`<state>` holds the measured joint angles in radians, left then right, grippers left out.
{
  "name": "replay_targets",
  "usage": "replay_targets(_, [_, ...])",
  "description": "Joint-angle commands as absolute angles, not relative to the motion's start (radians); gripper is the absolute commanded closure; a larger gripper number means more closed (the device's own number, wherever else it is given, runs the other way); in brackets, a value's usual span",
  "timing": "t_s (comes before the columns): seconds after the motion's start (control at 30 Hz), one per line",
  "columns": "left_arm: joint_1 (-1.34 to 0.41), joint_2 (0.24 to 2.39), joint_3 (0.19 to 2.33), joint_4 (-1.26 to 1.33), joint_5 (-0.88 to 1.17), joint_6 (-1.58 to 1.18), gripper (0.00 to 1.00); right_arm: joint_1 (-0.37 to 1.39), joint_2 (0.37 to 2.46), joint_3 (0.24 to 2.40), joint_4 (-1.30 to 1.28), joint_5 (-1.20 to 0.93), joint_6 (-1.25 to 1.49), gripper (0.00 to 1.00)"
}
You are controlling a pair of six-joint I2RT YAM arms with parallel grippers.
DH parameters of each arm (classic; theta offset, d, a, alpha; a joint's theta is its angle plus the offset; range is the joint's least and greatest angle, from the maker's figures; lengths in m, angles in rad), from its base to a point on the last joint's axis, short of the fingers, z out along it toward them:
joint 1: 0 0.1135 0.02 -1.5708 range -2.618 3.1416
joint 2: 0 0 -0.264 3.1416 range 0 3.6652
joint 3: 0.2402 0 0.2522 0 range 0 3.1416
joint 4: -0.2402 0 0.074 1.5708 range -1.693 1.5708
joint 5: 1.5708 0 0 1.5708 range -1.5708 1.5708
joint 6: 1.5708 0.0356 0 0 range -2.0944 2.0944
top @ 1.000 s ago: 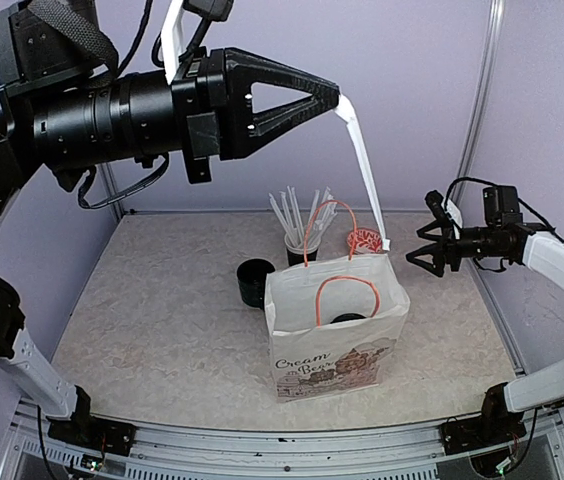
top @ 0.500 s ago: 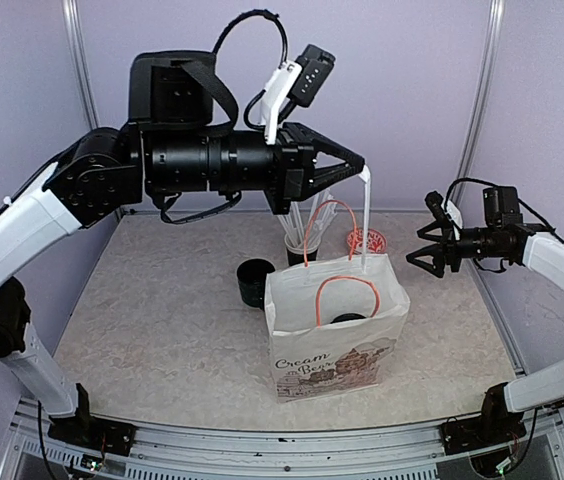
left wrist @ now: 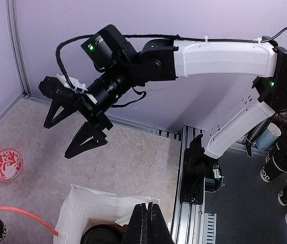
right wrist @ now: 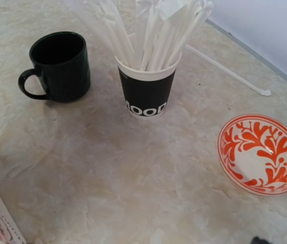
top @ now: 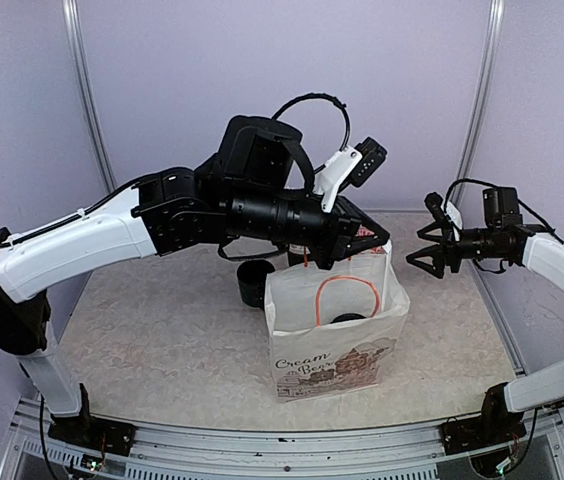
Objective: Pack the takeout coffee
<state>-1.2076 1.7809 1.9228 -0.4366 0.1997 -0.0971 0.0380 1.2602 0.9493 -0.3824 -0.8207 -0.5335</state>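
A white paper bag with orange handles stands upright mid-table. Inside it a round black lid shows; the takeout coffee cups themselves are hidden by the bag walls. My left gripper hovers over the bag's right rim, shut on a white wrapped straw. Only a white scrap shows at its tips, and the rest is down in the bag. My right gripper hangs open to the right of the bag, holding nothing. Its own fingers barely show in the right wrist view.
Behind the bag stand a black cup of white straws and a squat black mug. An orange-patterned saucer lies at the back right, and a loose straw lies near the wall. Spare cups sit off the table.
My left arm has swung down and away from the camera, lowering the straw from high above into the bag's mouth. The right arm has not moved.
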Motion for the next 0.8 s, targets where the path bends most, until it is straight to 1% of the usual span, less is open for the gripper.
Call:
replay_targets(0.0, [-1.196, 1.709, 1.833, -0.499, 0.127, -0.106, 0.96, 0.041, 1.251, 0.939, -0.371, -0.819, -0.541, 0.1])
replay_targets(0.03, [-1.194, 1.688, 1.813, -0.533, 0.096, -0.105, 0.91, 0.041, 1.254, 0.94, -0.373, -0.821, -0.542, 0.1])
replay_targets(0.13, [-1.186, 1.633, 1.808, -0.653, 0.013, -0.091, 0.71, 0.041, 1.26, 0.943, -0.373, -0.826, -0.543, 0.1])
replay_targets(0.17, [-1.185, 1.612, 1.808, -0.676, -0.02, -0.084, 0.66, 0.04, 1.263, 0.944, -0.373, -0.829, -0.543, 0.1])
replay_targets(0.2, [-1.182, 1.579, 1.807, -0.685, -0.057, -0.077, 0.61, 0.041, 1.268, 0.946, -0.374, -0.833, -0.543, 0.1])
replay_targets(0.27, [-1.171, 1.534, 1.797, -0.676, -0.13, -0.065, 0.48, 0.041, 1.28, 0.953, -0.38, -0.838, -0.545, 0.1])
replay_targets(0.3, [-1.161, 1.517, 1.786, -0.662, -0.164, -0.057, 0.42, 0.041, 1.286, 0.957, -0.383, -0.839, -0.547, 0.1])
replay_targets(0.37, [-1.121, 1.477, 1.758, -0.617, -0.22, -0.055, 0.36, 0.041, 1.295, 0.963, -0.39, -0.841, -0.549, 0.1])
replay_targets(0.47, [-0.988, 1.449, 1.714, -0.544, -0.216, -0.09, 0.35, 0.041, 1.296, 0.959, -0.388, -0.839, -0.549, 0.1])
replay_targets(0.53, [-0.886, 1.469, 1.709, -0.524, -0.206, -0.125, 0.38, 0.041, 1.296, 0.953, -0.385, -0.836, -0.549, 0.1])
replay_targets(0.67, [-0.721, 1.575, 1.693, -0.439, -0.115, -0.197, 0.45, 0.041, 1.309, 0.956, -0.384, -0.829, -0.551, 0.1])
replay_targets(0.77, [-0.657, 1.639, 1.682, -0.351, -0.019, -0.231, 0.46, 0.041, 1.319, 0.956, -0.385, -0.826, -0.554, 0.1])
